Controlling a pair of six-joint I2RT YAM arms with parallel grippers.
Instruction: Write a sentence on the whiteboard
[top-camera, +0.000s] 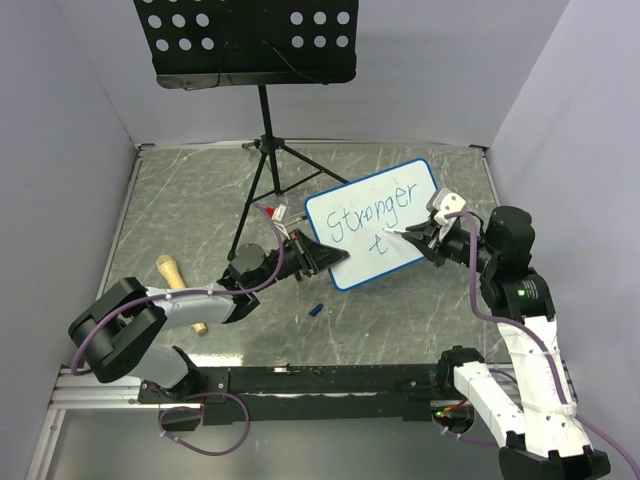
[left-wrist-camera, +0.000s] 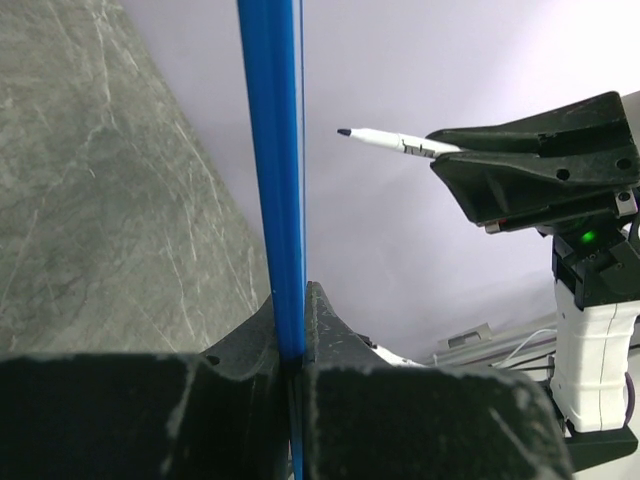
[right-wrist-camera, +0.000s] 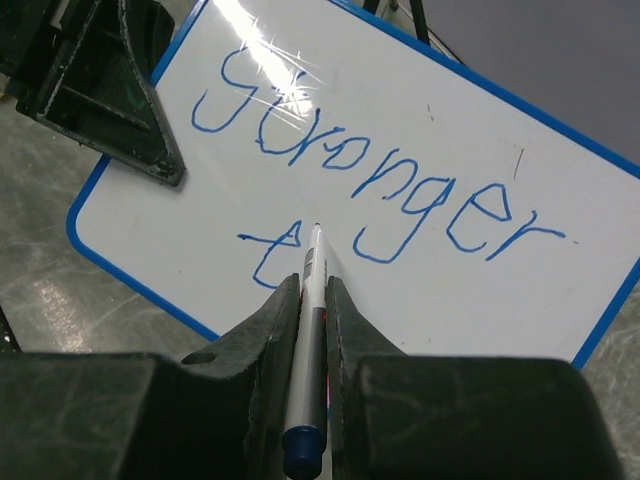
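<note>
Right gripper (right-wrist-camera: 314, 292) pinches the marker (right-wrist-camera: 315, 255), its tip just off the whiteboard (right-wrist-camera: 470, 130), at 1 o'clock of a lone "t". Left gripper (left-wrist-camera: 291, 305) pinches the frame's 8 o'clock edge, holding the board tilted mid-table. The sentence (right-wrist-camera: 380, 170) reads "Stronger t", so line 2 is barely begun. The next letter likely calls for light contact and a steady board.

Edge-on at the left wrist, the whiteboard (left-wrist-camera: 272, 180) hides the sentence (right-wrist-camera: 400, 190). The left gripper (top-camera: 316, 257) covers part of one edge, the right gripper (right-wrist-camera: 312, 287) much of the marker (right-wrist-camera: 316, 245). A blue speck (top-camera: 315, 310) is too small to name.
</note>
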